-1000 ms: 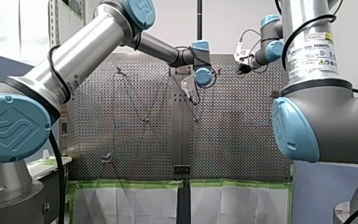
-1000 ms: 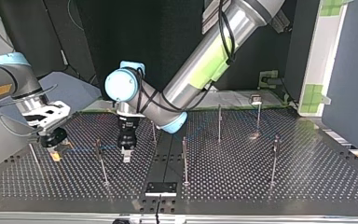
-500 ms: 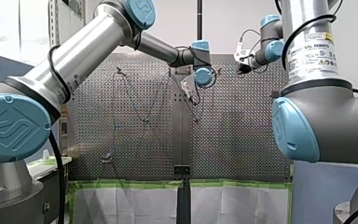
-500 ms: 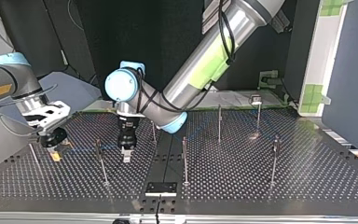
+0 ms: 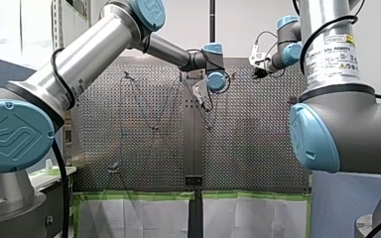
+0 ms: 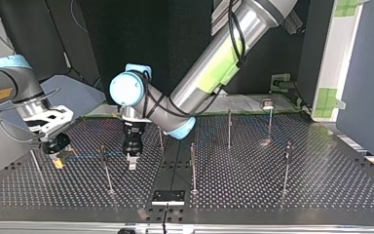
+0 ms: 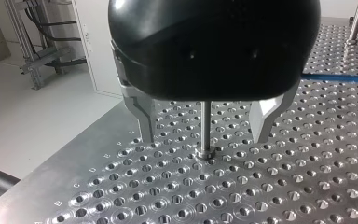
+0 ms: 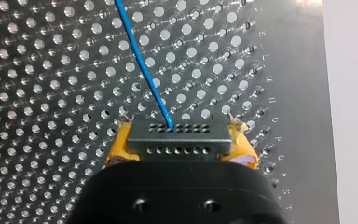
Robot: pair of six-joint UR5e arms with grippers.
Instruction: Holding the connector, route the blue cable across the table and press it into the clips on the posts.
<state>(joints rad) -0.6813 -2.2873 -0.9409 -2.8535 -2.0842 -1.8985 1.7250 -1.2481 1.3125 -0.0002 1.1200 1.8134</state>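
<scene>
Above the perforated table (image 8: 51, 70), the connector (image 8: 177, 140) is sitting clamped between the yellow pads (image 8: 119, 150) of my right gripper (image 8: 179, 151), the blue cable (image 8: 142, 65) is trailing straight ahead of them, and my left gripper (image 7: 204, 137) is standing with fingers (image 7: 145, 116) wide either side of a post (image 7: 206, 119), so gentle, even tension is looking wisest.

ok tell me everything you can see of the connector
The connector is a small dark grey rectangular block, plastic-looking, with two rows of small holes. It is clamped level between the yellow pads of my right claw, above the perforated table. The blue cable leaves its middle and runs away over the table.
</scene>
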